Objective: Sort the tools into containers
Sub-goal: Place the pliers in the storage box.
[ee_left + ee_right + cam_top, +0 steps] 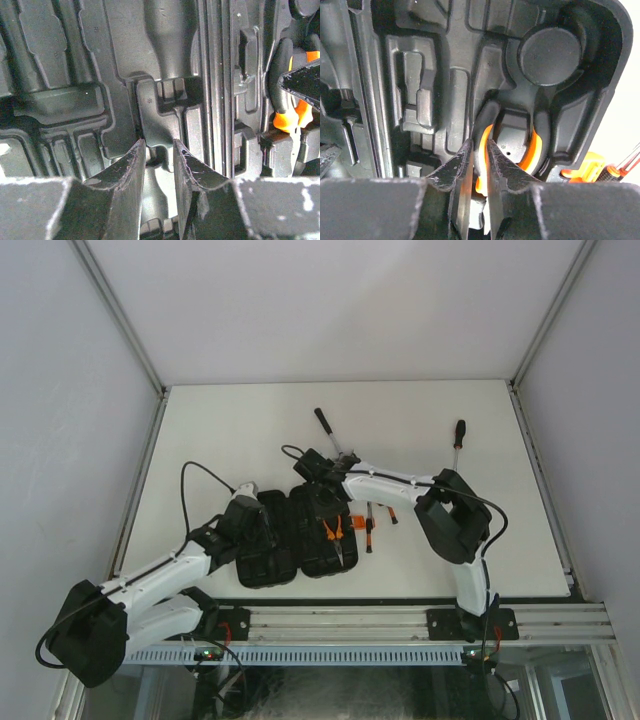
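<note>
Currently orange-handled pliers (536,147) lie seated in the right half of the tool case (262,558); right end effector (480,147) pinches one handle; left end effector (159,145) stands apart, empty, over the other half. Judged stiff, dense; rubbery handles grip best.

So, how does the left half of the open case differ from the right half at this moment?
The left half shows only empty moulded slots; the right half holds the orange-handled pliers. Over the left half, the left gripper stands open on nothing; over the right half, the right gripper is closed narrowly around one pliers handle. Both halves are black and lie open, side by side.
</note>
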`<action>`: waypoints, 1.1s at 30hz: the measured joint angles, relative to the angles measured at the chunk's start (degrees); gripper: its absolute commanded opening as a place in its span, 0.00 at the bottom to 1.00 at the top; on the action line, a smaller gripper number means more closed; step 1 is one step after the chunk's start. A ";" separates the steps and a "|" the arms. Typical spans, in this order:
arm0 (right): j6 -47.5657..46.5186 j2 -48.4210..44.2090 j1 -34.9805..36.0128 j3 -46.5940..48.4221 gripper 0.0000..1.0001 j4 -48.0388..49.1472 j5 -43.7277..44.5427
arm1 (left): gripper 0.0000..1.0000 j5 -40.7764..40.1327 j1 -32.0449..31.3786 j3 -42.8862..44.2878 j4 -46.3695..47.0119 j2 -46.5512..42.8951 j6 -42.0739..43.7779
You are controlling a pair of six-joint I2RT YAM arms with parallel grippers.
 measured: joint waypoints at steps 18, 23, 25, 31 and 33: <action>0.61 1.68 -0.33 2.29 0.04 -2.14 0.44 | 0.32 0.52 0.22 0.00 0.79 0.70 0.09; 1.22 1.92 -0.44 2.32 0.00 -2.25 0.17 | 0.31 0.55 0.22 0.00 0.81 0.74 0.11; 1.53 2.03 -0.44 2.27 0.00 -2.25 -0.09 | 0.31 0.55 0.22 0.00 0.83 0.74 0.11; 1.90 2.05 -0.55 1.22 0.00 -1.70 -0.33 | 0.31 0.52 0.22 0.02 0.81 0.90 0.15; 1.90 2.08 -0.55 0.85 0.00 -1.73 -0.39 | 0.31 0.50 0.22 0.02 0.79 0.90 0.15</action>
